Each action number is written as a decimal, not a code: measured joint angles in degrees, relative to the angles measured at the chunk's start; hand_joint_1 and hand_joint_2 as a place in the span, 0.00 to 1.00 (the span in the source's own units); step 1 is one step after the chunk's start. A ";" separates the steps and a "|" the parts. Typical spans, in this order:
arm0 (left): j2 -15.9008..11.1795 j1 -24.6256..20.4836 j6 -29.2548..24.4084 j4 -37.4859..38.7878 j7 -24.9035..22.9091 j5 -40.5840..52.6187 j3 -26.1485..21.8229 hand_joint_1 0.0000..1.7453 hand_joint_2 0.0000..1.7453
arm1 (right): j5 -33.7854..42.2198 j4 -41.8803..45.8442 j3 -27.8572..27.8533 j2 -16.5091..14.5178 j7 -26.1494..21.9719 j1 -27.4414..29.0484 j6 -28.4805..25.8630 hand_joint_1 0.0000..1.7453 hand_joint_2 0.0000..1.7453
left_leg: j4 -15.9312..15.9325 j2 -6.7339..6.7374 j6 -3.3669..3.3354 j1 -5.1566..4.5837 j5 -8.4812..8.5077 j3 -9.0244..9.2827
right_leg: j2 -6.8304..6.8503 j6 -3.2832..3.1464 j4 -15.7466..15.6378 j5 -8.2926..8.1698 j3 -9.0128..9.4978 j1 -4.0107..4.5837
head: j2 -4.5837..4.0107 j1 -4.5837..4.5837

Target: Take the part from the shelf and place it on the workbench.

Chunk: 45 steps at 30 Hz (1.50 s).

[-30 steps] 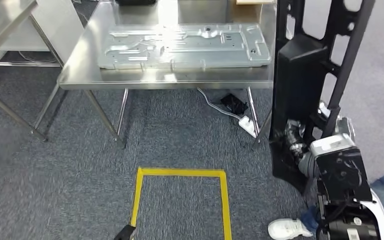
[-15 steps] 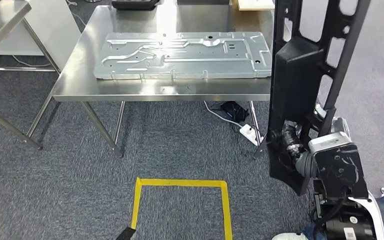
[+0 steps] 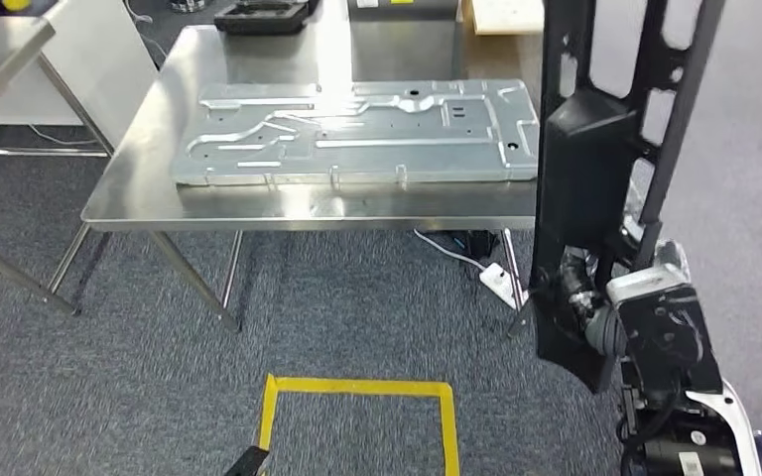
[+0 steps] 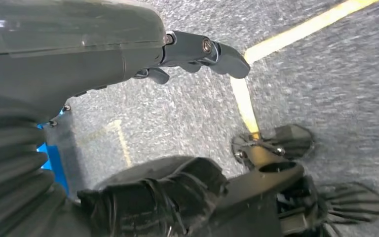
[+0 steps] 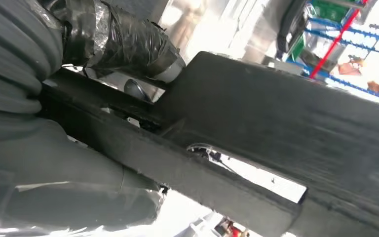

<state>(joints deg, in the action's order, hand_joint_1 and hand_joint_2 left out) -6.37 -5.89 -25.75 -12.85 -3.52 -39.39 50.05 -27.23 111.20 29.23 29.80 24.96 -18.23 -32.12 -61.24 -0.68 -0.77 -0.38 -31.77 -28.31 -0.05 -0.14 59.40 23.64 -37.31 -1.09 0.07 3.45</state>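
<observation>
The part is a long black plastic frame (image 3: 587, 169) with cut-out openings, and it stands upright at the right of the head view. My right hand (image 3: 592, 302) grips it near its lower end. In the right wrist view the part (image 5: 276, 128) crosses the picture, with my right hand (image 5: 123, 44) wrapped around it. The steel workbench (image 3: 134, 203) is ahead, left of the part. My left hand (image 4: 197, 49) hangs over the carpet, its fingers apart and holding nothing.
A large pressed sheet-metal panel (image 3: 357, 129) covers much of the workbench; a black tray (image 3: 263, 15) and a pale box (image 3: 501, 14) sit at its far edge. A power strip (image 3: 501, 283) lies under the bench. A yellow tape square (image 3: 357, 389) marks the carpet. Another steel table (image 3: 5, 45) stands left.
The whole view has shifted: the workbench now sits lower and nearer in the picture, so the camera has moved toward it. My right hand still grips the black part upright.
</observation>
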 joint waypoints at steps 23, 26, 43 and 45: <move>-0.11 0.30 0.10 0.02 -0.19 -0.16 0.00 0.00 1.00 | 0.18 -1.25 0.01 -0.38 -0.06 0.77 0.05 0.88 1.00 | 4.12 -0.21 -2.35 -0.06 2.45 -0.16 | -0.16 2.70 8.00 5.95 -2.39 -0.09 | 0.00 -0.71; -0.08 0.12 0.13 0.02 -0.22 -0.19 0.00 0.00 1.00 | 0.27 -1.76 0.01 -0.42 -0.04 1.01 0.55 0.88 1.00 | 3.91 -0.35 -1.30 -0.04 0.46 1.45 | -0.02 1.75 0.62 -0.97 -1.41 0.22 | 0.00 -0.74; -0.62 0.17 -1.98 0.02 -1.22 -0.80 0.00 0.00 1.00 | -3.16 -4.97 0.05 -0.32 3.84 1.08 7.51 0.88 1.00 | 2.04 0.06 -0.74 -0.41 7.92 -9.55 | -0.58 0.50 -0.44 4.82 5.99 0.39 | 0.00 -0.38; -0.66 0.17 -2.14 0.02 -1.20 -0.82 0.00 0.00 1.00 | -4.29 -5.53 0.03 0.13 4.16 1.01 8.19 0.88 1.00 | 2.55 0.08 -1.37 -0.18 8.61 -9.05 | -0.59 1.14 -0.34 5.45 6.15 0.44 | 0.00 -0.40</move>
<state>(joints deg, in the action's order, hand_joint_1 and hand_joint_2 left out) -7.03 -5.72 -27.89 -12.83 -4.72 -40.21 50.05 -31.53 105.67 29.26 29.93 29.12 -17.22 -23.93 -58.68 -0.60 -2.14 -0.57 -23.16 -37.36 -0.63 1.00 59.06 29.09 -31.16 -0.65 0.07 3.06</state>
